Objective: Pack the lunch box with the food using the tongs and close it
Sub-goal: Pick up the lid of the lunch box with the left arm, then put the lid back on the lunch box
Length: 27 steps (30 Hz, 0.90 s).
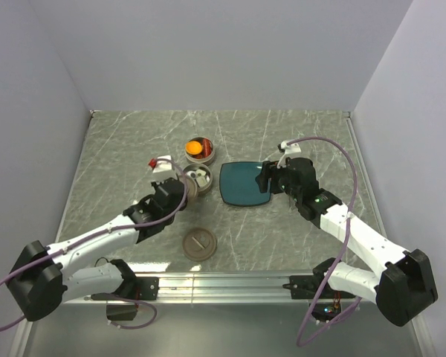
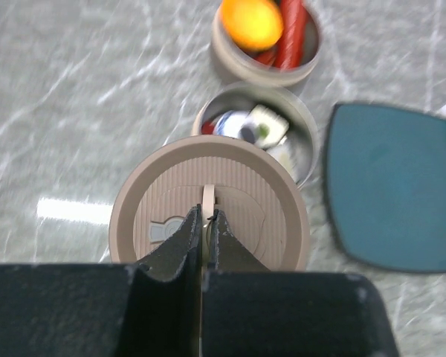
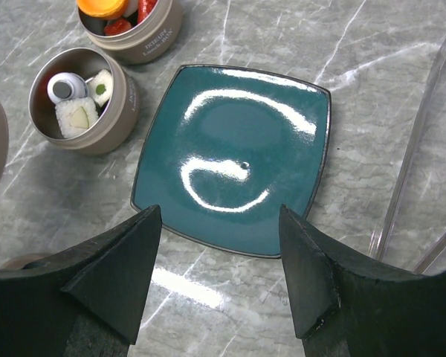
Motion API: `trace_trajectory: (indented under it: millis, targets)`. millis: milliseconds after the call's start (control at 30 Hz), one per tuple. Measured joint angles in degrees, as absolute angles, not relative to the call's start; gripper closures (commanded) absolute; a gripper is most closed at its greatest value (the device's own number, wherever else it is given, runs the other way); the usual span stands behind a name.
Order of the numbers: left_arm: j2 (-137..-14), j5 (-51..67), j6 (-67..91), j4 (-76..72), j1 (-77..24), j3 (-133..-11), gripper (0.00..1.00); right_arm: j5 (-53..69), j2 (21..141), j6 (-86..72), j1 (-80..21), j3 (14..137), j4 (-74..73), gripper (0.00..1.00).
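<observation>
Two round tins [image 1: 200,149], two lids [image 1: 199,243], one teal plate [image 1: 243,184], one tongs [image 3: 420,126].

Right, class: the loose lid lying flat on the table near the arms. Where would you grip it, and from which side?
Probably the centre tab of the loose lid, from straight above, jaws astride it. The lid lies flat, so its rim offers little to pinch; the left gripper is shut on the tab of the other lid likewise.

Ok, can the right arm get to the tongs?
Probably yes. The right gripper is open and empty above the teal plate, and the tongs lie on the table just beside that plate, with nothing in between.
</observation>
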<state>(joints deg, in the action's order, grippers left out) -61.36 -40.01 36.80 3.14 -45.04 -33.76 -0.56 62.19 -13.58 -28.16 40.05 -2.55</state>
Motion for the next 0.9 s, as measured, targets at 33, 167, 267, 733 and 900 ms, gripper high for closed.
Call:
trace_trajectory:
  millis: [33, 167, 267, 733, 900]
  targets:
    - [-62.37, -39.66, 36.1, 3.33, -44.8, -35.38, 1.0, -0.56, 62.19, -13.58, -28.16, 40.05, -2.55, 0.29]
    - [-68.49, -37.28, 33.58, 3.2, -43.33, -41.89, 1.0, -0.58, 62.19, -13.58, -28.16, 40.05, -2.55, 0.29]
    - [-73.71, -34.92, 31.9, 2.72, -42.06, -45.45, 1.0, -0.58, 62.19, -13.56, -28.21, 40.05, -2.55, 0.29]
    - [-85.76, -27.55, 27.05, -0.67, -36.16, -50.09, 1.0, -0.58, 62.37, -13.56, -28.38, 40.03, -2.55, 0.29]
    - [-87.33, -25.71, 26.09, -1.48, -35.57, -51.31, 1.0, -0.6, 63.07, -13.54, -28.4, 40.03, -2.55, 0.29]
